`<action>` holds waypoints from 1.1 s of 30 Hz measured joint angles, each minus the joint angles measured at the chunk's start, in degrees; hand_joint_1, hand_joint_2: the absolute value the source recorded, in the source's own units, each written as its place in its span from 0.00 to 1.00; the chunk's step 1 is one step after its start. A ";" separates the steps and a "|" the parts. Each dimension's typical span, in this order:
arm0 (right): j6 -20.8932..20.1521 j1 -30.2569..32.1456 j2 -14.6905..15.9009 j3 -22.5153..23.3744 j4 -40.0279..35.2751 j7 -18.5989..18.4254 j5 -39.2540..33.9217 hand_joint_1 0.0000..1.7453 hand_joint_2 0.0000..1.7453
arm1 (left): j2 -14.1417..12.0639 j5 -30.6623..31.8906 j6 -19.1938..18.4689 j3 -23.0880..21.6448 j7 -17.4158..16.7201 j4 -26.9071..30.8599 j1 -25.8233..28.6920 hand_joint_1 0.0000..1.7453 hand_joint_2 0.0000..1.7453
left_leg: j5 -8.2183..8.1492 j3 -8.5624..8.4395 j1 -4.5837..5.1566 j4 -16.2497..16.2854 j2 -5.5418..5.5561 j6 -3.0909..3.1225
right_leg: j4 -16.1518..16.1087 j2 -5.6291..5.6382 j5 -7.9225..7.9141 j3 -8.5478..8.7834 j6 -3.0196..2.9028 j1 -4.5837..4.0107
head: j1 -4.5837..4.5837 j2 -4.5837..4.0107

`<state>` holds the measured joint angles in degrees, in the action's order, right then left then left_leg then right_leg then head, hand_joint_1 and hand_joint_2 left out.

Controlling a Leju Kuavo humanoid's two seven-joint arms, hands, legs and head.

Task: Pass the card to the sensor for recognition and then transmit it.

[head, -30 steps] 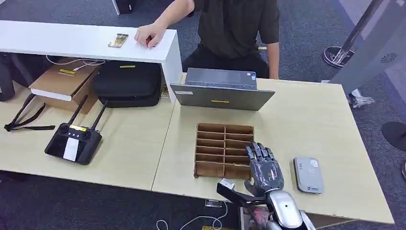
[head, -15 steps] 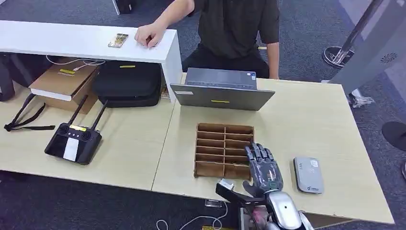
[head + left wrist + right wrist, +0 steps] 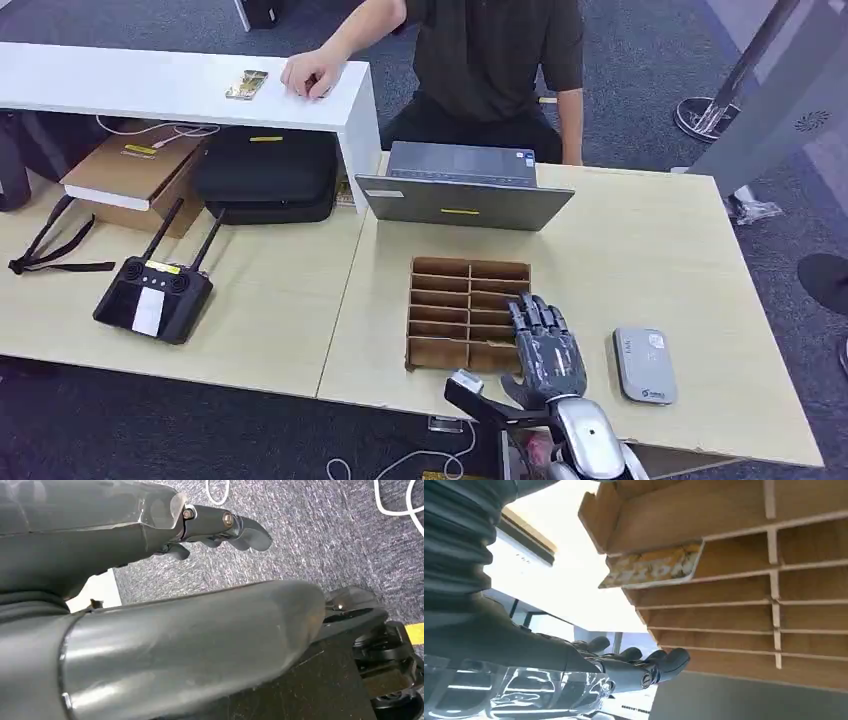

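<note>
We hover our right hand [image 3: 548,345], fingers spread and holding nothing, beside the divided wooden rack [image 3: 466,312] because the card [image 3: 651,570] stands in one of its slots, ready to lift.

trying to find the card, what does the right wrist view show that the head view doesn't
Right wrist view: a patterned card lying in a slot near one end of the wooden slotted rack.

Head view: the grey sensor on the table beside the rack, the laptop, the black controller, a second card on the white counter, and a person.

Both: the rack and the right hand, fingers spread, holding nothing.
</note>
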<state>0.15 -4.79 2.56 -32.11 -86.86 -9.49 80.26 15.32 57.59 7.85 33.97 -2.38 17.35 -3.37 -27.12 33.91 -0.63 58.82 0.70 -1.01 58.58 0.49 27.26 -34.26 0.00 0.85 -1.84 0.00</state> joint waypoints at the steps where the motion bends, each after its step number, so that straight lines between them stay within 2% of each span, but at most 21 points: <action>1: 0.13 -0.09 -0.19 0.19 0.00 0.07 0.13 0.00 1.00 | 0.00 0.00 -0.11 -0.04 0.00 0.00 0.00 0.00 0.00 | 0.00 0.00 0.00 0.00 0.00 0.00 | 0.00 0.00 0.00 0.00 0.00 0.00 | 0.02 0.00; 21: 2.69 -2.03 -0.52 1.68 2.69 1.51 0.48 0.00 1.00 | 0.22 0.20 -0.28 -1.01 -0.17 0.00 0.00 0.00 0.00 | 0.00 0.00 0.00 0.00 0.00 0.00 | 0.00 0.00 0.00 0.00 0.00 0.00 | 0.02 0.00; 33: 0.26 -1.37 -0.35 1.75 1.62 -0.04 1.01 0.00 1.00 | 0.24 -0.02 0.48 -1.31 -0.04 0.00 0.03 0.00 0.00 | 0.00 0.00 0.00 0.00 0.00 0.00 | 0.00 0.00 0.00 0.00 0.00 0.00 | 0.02 0.00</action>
<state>0.41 -6.17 2.21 -30.36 -85.24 -9.53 81.26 15.56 57.57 8.33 32.65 -2.43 17.35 -3.35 -27.13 33.91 -0.63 58.82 0.70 -1.01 58.58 0.49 27.26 -34.26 0.00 0.85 -1.81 0.00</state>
